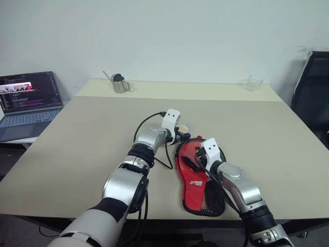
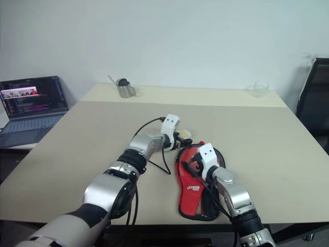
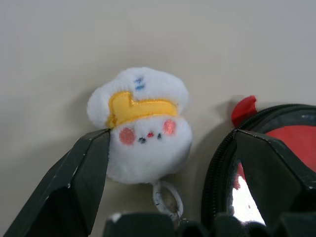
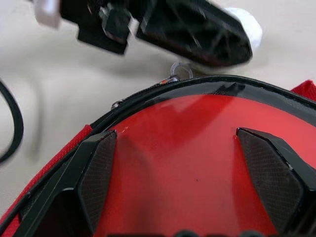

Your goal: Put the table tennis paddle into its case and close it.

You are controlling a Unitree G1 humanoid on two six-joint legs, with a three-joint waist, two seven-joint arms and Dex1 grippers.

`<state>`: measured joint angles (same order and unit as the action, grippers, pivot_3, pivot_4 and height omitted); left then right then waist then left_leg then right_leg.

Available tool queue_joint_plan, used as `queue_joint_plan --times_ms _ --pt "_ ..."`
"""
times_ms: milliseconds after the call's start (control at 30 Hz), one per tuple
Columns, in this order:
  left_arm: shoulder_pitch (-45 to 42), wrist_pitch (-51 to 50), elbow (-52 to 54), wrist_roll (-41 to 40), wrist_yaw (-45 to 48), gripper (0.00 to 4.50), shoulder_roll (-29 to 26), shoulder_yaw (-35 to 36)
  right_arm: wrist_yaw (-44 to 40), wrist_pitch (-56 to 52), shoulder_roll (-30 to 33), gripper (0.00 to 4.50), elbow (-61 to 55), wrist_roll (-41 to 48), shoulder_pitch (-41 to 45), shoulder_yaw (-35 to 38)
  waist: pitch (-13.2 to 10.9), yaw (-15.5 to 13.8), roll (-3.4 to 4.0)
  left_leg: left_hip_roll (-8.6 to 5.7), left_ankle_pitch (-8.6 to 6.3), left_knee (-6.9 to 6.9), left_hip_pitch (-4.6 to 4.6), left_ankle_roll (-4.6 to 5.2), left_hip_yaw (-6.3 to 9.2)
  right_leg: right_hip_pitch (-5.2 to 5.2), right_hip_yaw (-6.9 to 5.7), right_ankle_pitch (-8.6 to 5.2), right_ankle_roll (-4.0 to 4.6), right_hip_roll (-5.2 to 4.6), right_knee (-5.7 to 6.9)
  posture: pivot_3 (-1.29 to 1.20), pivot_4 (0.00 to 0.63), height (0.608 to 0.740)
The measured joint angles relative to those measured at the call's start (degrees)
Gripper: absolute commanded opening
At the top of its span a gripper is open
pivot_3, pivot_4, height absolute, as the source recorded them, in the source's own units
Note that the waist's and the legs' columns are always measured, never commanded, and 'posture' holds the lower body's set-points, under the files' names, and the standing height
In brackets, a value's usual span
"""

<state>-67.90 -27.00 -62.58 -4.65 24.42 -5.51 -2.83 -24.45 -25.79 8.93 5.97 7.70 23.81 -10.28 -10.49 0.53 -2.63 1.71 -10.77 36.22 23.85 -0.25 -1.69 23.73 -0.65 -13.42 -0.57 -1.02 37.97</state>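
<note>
- A beige table holds a red and black paddle case with its cover over the paddle, lying near the front edge, just right of centre.
- The table tennis paddle lies inside the case, under the round red cover at the far end, ringed by the zipper rim.
- The right gripper hovers over the red cover, fingers spread wide, holding nothing.
- The left gripper reaches to the case's far rim, fingers wide apart, gripping nothing.
- Between the left fingers sits a small white plush charm with a yellow hat, on the table just beside the case rim.
- Far back stand a metal cup and a clear glass.
- An open laptop sits off the table's left side.
</note>
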Motion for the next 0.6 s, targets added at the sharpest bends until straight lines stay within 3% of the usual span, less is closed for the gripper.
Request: queue_joint_plan --times_ms 333,433,600 --pt "-1.2 4.1 -6.3 2.8 -5.8 4.29 1.9 1.0 -0.3 -0.1 -0.2 4.26 0.1 -0.9 -0.1 0.1 0.1 0.0 -0.09 -0.03 0.0 -0.05 -0.02 0.0 -0.05 -0.01 -0.02 0.0 0.0 0.0 -0.03 0.0 0.15 0.74" --pt "-1.6 5.4 -8.0 3.6 -6.6 3.7 3.1 1.0 -0.2 -0.3 -0.3 4.31 0.0 -1.2 0.0 0.2 0.2 0.0 -0.1 -0.03 0.0 -0.05 -0.03 0.0 -0.03 -0.02 -0.03 0.0 0.0 0.0 -0.04 0.0 0.15 0.74" --pt "-2.6 6.9 -10.2 4.4 -8.0 1.93 4.2 1.1 0.0 -0.7 -0.6 4.31 -0.2 -1.6 -0.1 0.2 0.2 0.0 -0.12 -0.04 0.0 -0.05 -0.05 0.0 -0.03 -0.05 -0.05 0.0 0.0 -0.02 -0.05 0.0 0.15 0.74"
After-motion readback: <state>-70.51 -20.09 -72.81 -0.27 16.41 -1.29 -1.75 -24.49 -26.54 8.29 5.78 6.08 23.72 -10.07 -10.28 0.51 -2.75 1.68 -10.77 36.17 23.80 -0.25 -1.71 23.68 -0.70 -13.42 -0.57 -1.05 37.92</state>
